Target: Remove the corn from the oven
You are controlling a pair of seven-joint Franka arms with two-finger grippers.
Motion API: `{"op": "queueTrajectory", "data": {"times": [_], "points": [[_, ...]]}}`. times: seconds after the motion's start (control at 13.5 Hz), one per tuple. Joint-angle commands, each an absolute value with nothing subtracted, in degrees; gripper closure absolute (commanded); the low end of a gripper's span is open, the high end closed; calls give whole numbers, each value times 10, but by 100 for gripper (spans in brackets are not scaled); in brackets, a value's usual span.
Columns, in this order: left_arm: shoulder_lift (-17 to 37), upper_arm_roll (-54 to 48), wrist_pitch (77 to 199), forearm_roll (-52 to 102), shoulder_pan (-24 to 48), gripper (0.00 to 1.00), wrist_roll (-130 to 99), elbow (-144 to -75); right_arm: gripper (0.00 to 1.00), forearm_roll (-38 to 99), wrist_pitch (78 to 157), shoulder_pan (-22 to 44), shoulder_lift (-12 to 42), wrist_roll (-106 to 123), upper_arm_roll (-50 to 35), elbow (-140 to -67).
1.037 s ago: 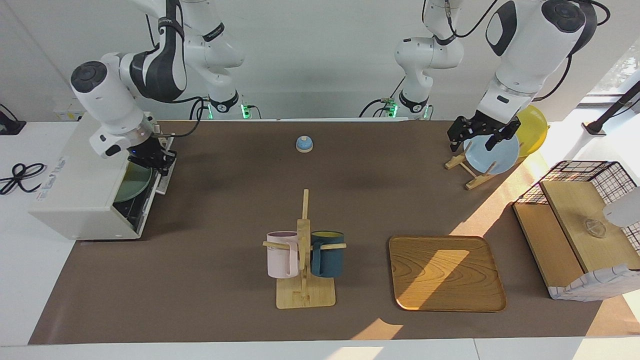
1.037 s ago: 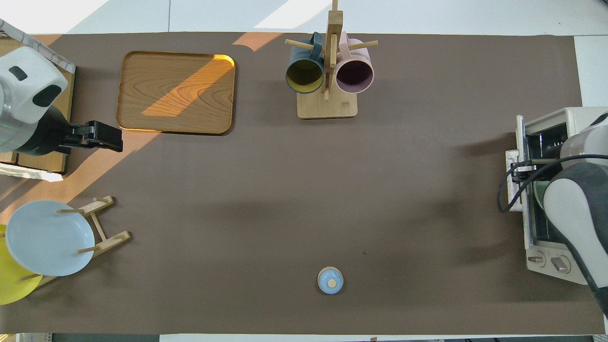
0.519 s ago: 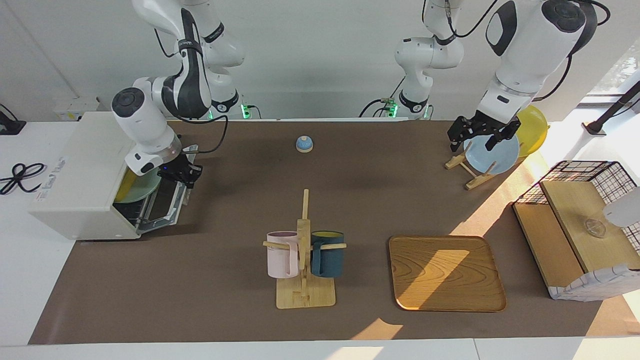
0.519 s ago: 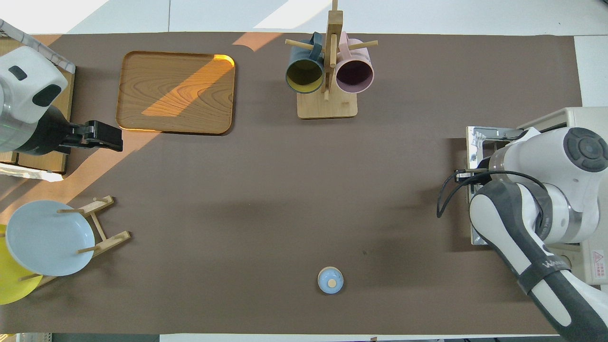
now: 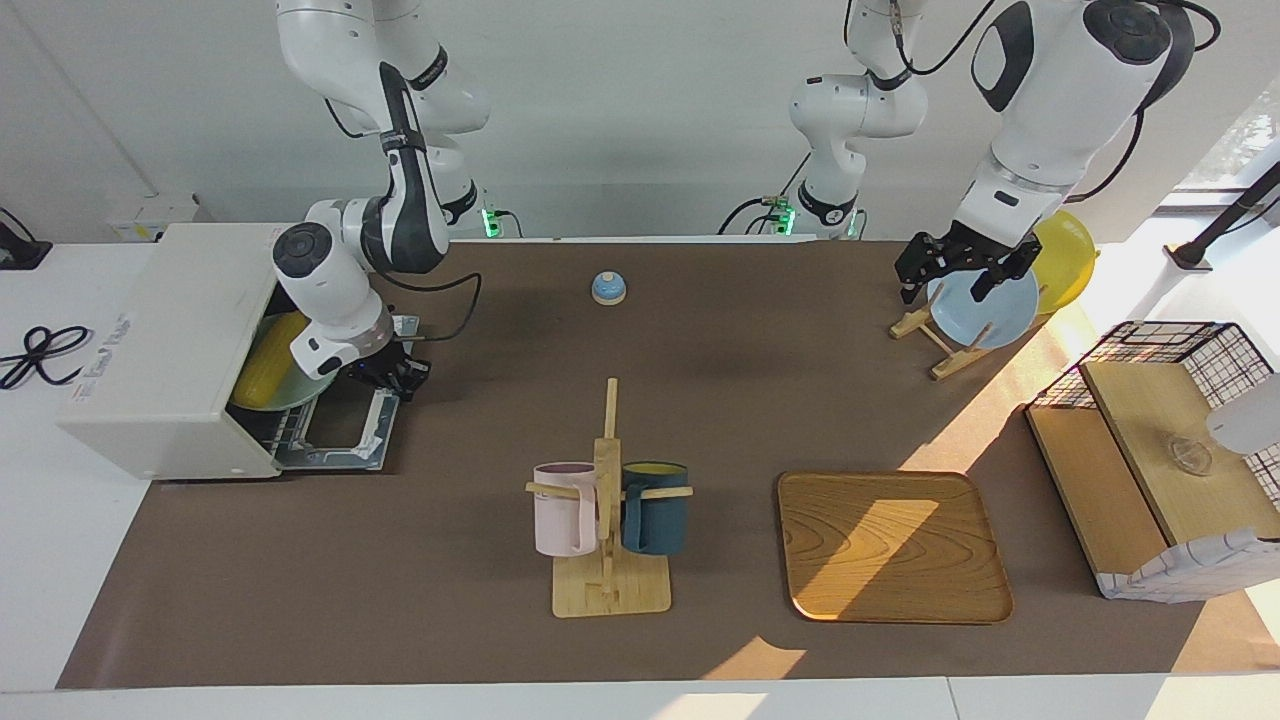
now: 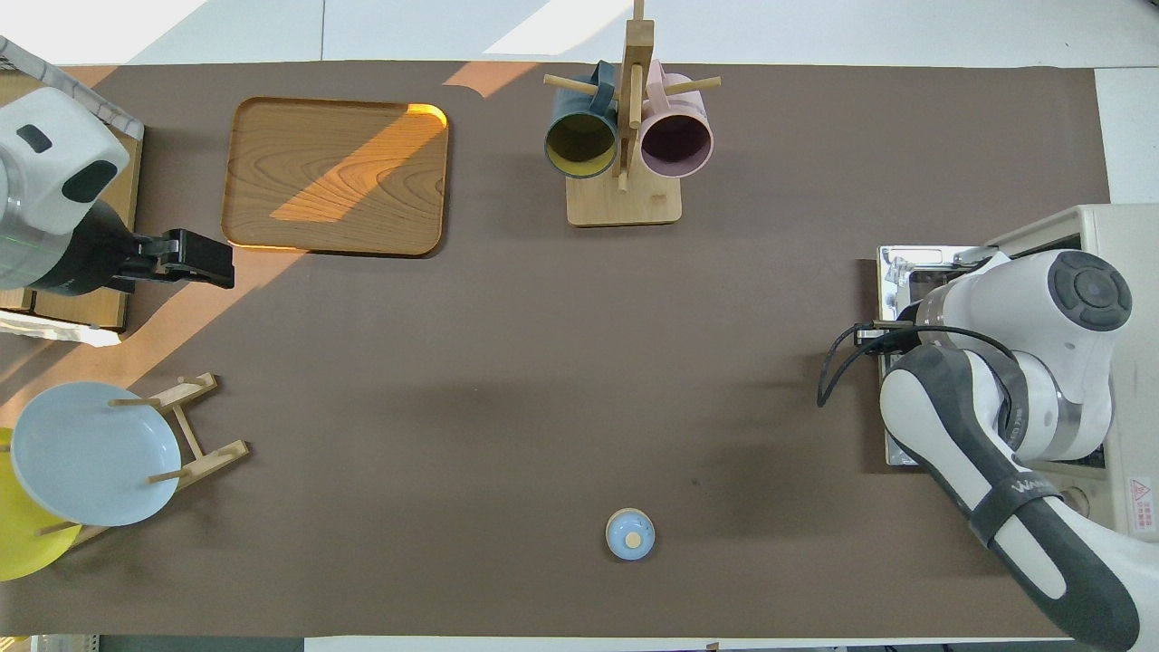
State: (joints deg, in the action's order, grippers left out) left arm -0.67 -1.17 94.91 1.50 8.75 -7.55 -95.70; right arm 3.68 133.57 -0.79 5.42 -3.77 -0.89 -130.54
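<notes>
Facing view: the oven (image 5: 170,350) stands at the right arm's end of the worktop (image 5: 480,400), its door (image 5: 345,432) dropped flat. The corn (image 5: 265,372) lies inside on a pale green plate (image 5: 290,385). The right gripper (image 5: 392,376) sits at the door's outer edge; whether its fingers are open or closed cannot be told. The left gripper (image 5: 955,268) waits high above the worktop, short of the blue plate (image 5: 985,305) in its rack, fingers spread apart, gripping nothing. A mug stand (image 5: 608,530) (pink and dark blue mugs) and a wooden tray (image 5: 890,545) lie farther from the robots, with bare brown worktop between them and the oven.

Overhead view: the right arm's wrist hides most of the door (image 6: 896,272) and the oven (image 6: 1118,235) mouth. A small blue bell (image 6: 629,534) stands alone, well apart from the oven. The tray (image 6: 335,177) sits toward the left arm's end.
</notes>
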Motion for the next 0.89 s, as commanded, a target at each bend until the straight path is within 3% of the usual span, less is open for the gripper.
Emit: {"op": "queueTrajectory", "data": {"times": [0.0, 0.07, 0.15, 0.37, 0.52, 0.59, 0.81], "points": [[-19, -15, 962, 23, 82, 0, -76, -972, 100, 40, 1275, 7, 64, -52, 3, -1253], [-20, -15, 962, 23, 82, 0, -76, -972, 100, 35, 1245, 8, 72, -61, 3, -1224], [-19, -15, 962, 23, 82, 0, -76, -972, 88, 31, 1227, 8, 75, -64, 3, -1210], [-19, -15, 965, 23, 82, 0, -76, -972, 79, -7, 1160, -2, 55, -64, 8, -1201], [-19, -16, 968, 23, 83, 0, -76, -972, 56, -45, 1116, -7, 34, -64, 8, -1197], [-19, -16, 968, 23, 83, 0, -76, -972, 52, -54, 1105, -16, 33, -62, 8, -1196], [-19, -16, 967, 23, 83, 0, -76, -972, 51, -91, 1085, -22, 33, -59, 7, -1187]]}}
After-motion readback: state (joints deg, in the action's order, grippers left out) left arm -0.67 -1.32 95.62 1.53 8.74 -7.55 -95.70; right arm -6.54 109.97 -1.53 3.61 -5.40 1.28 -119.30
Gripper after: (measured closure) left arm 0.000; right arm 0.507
